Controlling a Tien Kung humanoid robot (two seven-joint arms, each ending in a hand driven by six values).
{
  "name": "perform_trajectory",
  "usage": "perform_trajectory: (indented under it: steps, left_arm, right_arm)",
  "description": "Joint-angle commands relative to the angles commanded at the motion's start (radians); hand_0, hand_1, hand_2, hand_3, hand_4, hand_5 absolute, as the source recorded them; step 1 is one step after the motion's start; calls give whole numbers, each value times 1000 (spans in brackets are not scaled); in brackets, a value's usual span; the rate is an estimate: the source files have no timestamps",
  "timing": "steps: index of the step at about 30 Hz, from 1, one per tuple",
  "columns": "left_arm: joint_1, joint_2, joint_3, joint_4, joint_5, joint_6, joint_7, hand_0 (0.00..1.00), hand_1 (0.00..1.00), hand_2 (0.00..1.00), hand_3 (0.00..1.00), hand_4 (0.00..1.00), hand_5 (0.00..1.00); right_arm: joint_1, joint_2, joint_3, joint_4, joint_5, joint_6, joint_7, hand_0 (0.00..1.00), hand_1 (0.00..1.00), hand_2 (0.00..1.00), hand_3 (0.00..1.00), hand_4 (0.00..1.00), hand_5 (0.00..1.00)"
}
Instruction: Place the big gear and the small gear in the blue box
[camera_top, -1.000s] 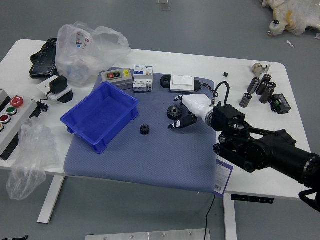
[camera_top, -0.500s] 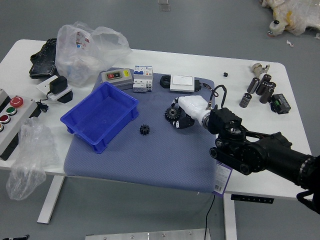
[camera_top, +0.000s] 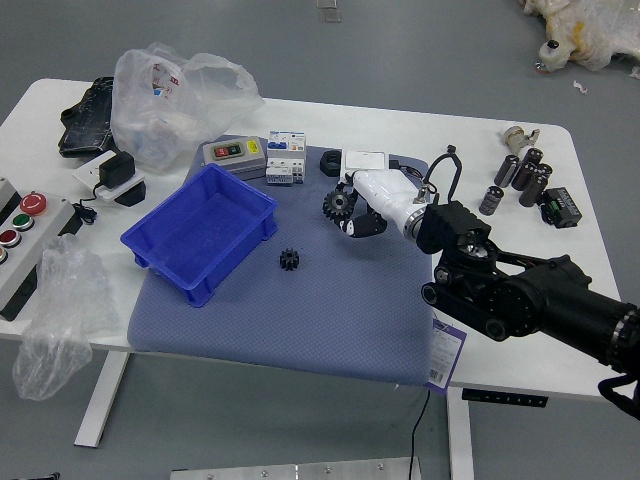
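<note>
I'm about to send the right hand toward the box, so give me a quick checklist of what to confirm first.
1. Big gear in the right hand's grasp: ok, held at the fingertips.
2. Grip firm enough for the carry: cannot tell; one view doesn't show the contact well.
3. Blue box upright and open at the top: ok.
4. Room inside the box: ok, nothing in it.
5. Big gear above the box's rim height: cannot tell from this angle.
6. Small gear in the box: not ok, it lies on the mat.
</note>
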Motion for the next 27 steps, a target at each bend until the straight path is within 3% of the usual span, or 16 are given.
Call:
perform_trajectory:
  steps: [5,11,19,20,25,26,27]
  left_arm:
    - [0,-1,-4,-1,4,0,3,665,643,626,697,700,382]
    - [1,3,-16,-3,16,0,11,665,644,626,697,700,382]
    - [6,5,-32,-5,31,0,21,665,644,626,698,700,382]
    - [7,5,-34,-5,33,0,22,665,643,626,697,699,381]
    - [6,5,-37,-6,38,-1,24,665,643,626,697,699,381]
    - [6,5,-37,-6,39,-1,25,665,644,626,697,700,381]
    - [6,6,-38,-6,40,-1,25,665,644,626,697,700,381]
  right_arm:
    - [47,5,-28,79,-8,3,-6,262,375,418,578,564,217]
    - [135,25,-133,147,19,3,-3,269,387,422,576,569,220]
    - [186,92,-191,151,25,11,-6,271,399,430,581,579,229]
    - [189,102,-192,148,24,12,-6,278,422,477,588,586,235]
    - [201,153,-191,110,32,14,-7,278,422,477,588,586,235]
    - [202,161,-191,100,38,13,-6,359,579,643,648,603,255]
    - [203,168,-192,90,44,12,-6,359,579,643,648,603,255]
